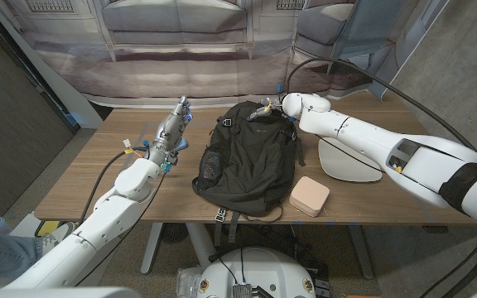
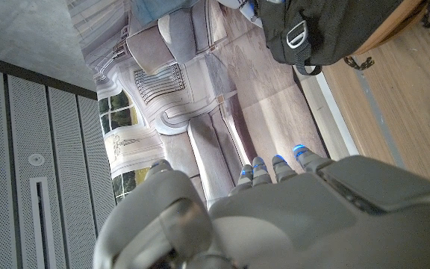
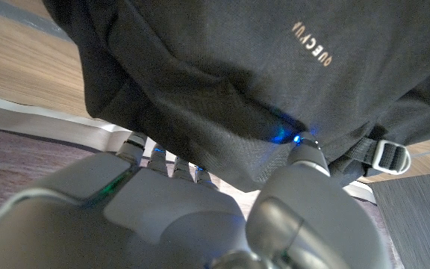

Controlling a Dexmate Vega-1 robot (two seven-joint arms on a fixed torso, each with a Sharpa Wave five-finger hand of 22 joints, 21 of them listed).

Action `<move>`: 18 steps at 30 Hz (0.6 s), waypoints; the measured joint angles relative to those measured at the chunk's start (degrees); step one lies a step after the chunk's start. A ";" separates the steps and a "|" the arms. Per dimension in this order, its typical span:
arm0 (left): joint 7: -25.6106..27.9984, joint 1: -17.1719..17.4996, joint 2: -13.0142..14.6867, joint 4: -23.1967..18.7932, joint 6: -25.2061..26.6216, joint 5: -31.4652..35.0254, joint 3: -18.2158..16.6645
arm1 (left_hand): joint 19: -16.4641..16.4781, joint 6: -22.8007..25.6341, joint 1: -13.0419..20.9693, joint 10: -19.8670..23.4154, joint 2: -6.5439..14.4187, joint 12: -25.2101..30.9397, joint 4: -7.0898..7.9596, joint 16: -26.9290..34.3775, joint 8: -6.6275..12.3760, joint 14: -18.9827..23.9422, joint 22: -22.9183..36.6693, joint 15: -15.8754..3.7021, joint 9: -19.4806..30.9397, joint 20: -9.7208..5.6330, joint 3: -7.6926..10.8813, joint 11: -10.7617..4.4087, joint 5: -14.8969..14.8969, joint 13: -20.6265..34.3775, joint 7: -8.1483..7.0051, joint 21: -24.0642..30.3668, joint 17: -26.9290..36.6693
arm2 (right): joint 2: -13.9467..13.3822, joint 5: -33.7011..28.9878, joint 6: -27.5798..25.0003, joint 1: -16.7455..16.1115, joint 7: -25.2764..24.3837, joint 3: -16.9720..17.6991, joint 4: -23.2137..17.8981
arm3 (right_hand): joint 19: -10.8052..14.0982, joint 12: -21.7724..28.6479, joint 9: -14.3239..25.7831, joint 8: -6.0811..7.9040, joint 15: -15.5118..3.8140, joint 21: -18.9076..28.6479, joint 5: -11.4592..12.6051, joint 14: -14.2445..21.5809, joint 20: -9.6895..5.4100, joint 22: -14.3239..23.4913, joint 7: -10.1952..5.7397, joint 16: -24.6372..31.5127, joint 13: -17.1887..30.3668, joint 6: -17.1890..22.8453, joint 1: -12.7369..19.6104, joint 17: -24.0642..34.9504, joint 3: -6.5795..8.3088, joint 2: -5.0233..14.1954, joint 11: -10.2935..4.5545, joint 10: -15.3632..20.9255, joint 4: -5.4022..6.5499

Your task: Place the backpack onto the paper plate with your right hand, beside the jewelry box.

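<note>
Grasp stage of the transfer. My right hand [image 1: 273, 106] is at the top edge of the backpack [image 1: 247, 157], at about 12 o'clock of the bag; in the right wrist view my fingers [image 3: 159, 161] tuck under the dark fabric while the thumb is on the other side, but the hand is open, not yet clamped on the bag's top, and no lift is evident. The backpack lies flat at the centre of the bench [image 1: 81, 178], not on the paper plate [image 1: 346, 161], which sits just beside it at 3 o'clock, partly under my right forearm. The jewelry box [image 1: 310, 196], a small pink case, rests on the bench at roughly 4 o'clock of the bag, near the plate's front rim rather than on it. The next move calls for raising the bag clear of the bench and carrying it toward 3 o'clock; its bulk well exceeds the plate, so overhang is likely. My left hand [image 1: 171, 131] waits at 9 o'clock, fingers extended and apart, holding nothing. The bench is pale wood; behind it hangs a printed backdrop [image 1: 180, 41] of sofas, flanked by grey walls.
</note>
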 measured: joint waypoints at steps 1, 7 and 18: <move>0.00 -0.09 -0.02 0.10 0.00 0.00 0.00 | 0.00 0.00 0.00 0.00 0.00 0.00 0.00 0.00 0.00 0.00 0.00 0.00 0.00 0.00 0.00 0.00 0.00 0.00 0.00 0.00 0.00 | 0.00 -0.02 0.06 0.00 -0.09 0.00 0.00 | 0.00 0.00 0.00 0.00 0.00 0.00 0.21 0.37 0.00 0.00 0.00 0.18 0.00 0.00 0.00 0.00 0.00 0.00 -0.13 0.16 0.00; -0.79 -0.58 -0.09 0.67 -0.04 -0.48 0.03 | 0.23 0.47 0.00 0.00 0.00 0.00 0.25 0.00 0.00 0.00 0.00 0.00 0.00 0.23 -0.25 0.00 0.00 0.00 -0.15 0.00 0.00 | 0.77 -0.10 0.39 0.05 -0.63 -0.51 1.65 | 0.80 0.44 0.00 0.45 -0.65 0.22 0.50 1.62 -0.04 0.18 -0.31 0.23 -0.01 0.32 0.29 0.00 0.00 -0.30 -0.51 1.15 0.00; -1.41 -1.39 -0.27 1.57 -0.05 -0.76 0.44 | 0.42 0.52 0.00 -0.01 0.00 0.00 0.06 0.00 0.00 0.00 0.00 0.00 0.00 0.41 -0.43 0.00 0.00 0.00 -0.10 0.00 0.00 | 1.60 -0.89 0.76 0.06 -2.37 -1.20 3.37 | 6.53 1.56 0.00 0.92 -2.67 1.78 2.53 5.60 -0.15 0.50 -1.65 0.87 0.32 1.65 4.53 0.28 0.43 -0.30 -2.09 4.47 -0.42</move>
